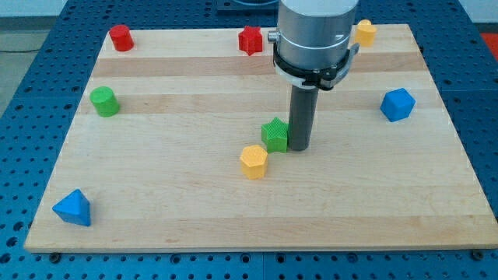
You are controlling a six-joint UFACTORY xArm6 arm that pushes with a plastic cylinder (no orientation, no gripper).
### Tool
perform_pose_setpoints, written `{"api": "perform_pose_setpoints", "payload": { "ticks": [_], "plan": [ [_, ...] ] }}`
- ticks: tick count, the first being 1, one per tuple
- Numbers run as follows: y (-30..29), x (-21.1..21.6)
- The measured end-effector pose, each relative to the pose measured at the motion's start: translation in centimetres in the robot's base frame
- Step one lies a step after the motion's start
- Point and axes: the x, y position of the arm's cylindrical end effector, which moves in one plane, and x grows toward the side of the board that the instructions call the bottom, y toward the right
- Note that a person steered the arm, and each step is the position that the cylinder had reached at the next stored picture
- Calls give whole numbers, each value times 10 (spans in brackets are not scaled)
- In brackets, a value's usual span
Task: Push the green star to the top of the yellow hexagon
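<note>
The green star [274,134] lies near the middle of the wooden board. The yellow hexagon [254,161] lies just below and to the left of it, nearly touching. My tip [299,147] is down on the board right against the star's right side. The rod rises from there to the grey arm body at the view's top.
A red cylinder [120,37] and a red star [250,40] lie along the top edge. A yellow block [364,33] sits at top right behind the arm. A green cylinder [103,101] is at left, a blue hexagon-like block [397,104] at right, a blue triangle [73,208] at bottom left.
</note>
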Motion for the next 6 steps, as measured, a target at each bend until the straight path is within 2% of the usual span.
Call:
{"api": "perform_pose_setpoints", "payload": {
  "ticks": [2,6],
  "plan": [
    [3,-12],
    [-28,-12]
  ]
}}
